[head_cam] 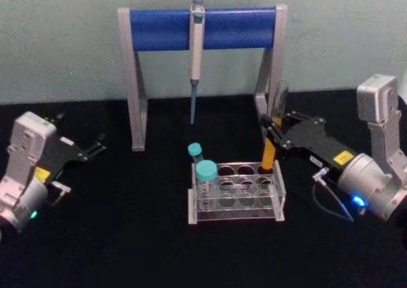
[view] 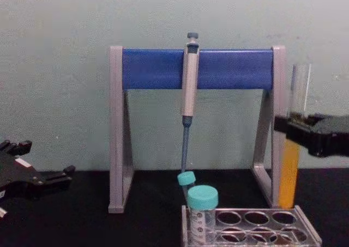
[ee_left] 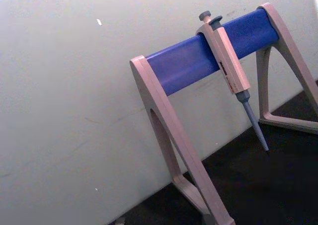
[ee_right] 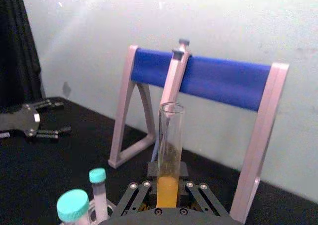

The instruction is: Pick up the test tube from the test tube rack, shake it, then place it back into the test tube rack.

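Two grippers: the left gripper (head_cam: 86, 151) sits idle at the worktop's (head_cam: 127, 237) left, jaws apart and empty. The right gripper (head_cam: 272, 130) has its jaws closed on the tube (head_cam: 269, 153), upright with its foot just above the rack's (head_cam: 238, 212) back-right hole. Shaking and returning seem left.

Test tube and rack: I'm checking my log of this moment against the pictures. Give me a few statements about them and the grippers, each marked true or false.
1. The right gripper is shut on the test tube, whose lower end is at the rear right hole of the test tube rack. True.
2. The test tube wears a teal cap. False: its top is open; the teal caps are on two shorter tubes at the rack's left end.
3. The left gripper reaches into the rack. False: it is open, well off to the rack's left.
4. A pipette hangs from the blue bar of the stand. True.
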Motion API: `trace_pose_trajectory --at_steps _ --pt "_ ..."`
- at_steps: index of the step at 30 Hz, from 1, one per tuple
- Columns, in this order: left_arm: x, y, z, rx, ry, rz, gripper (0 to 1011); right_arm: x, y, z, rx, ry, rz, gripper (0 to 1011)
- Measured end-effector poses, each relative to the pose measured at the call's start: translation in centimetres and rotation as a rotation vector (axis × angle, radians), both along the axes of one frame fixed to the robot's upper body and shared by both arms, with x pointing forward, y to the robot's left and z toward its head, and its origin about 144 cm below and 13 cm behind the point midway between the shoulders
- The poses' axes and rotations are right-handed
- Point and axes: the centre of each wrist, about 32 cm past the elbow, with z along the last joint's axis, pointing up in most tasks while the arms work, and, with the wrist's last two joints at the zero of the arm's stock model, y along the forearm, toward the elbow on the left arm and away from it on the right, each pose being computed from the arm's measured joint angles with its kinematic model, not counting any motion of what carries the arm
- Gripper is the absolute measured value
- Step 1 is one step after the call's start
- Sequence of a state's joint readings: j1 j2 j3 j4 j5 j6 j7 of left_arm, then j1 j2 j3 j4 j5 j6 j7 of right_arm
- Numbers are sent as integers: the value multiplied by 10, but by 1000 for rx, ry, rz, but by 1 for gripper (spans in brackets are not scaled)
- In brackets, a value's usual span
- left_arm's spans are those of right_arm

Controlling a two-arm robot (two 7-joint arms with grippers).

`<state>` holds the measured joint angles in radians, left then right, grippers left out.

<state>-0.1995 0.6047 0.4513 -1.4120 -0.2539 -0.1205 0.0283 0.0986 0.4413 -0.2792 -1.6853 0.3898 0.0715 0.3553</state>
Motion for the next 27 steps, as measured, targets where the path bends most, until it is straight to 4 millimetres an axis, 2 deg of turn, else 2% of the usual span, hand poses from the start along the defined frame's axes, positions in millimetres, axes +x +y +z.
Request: trace_pose_trajectory --at_steps 7,18,27 --pt "0 0 0 0 0 0 1001 8 4 11 15 -38 22 232" --pt "0 0 0 0 0 0 1001 29 20 11 32 -33 69 232" --pt "0 0 0 0 0 0 1001 34 23 10 36 -27 72 232"
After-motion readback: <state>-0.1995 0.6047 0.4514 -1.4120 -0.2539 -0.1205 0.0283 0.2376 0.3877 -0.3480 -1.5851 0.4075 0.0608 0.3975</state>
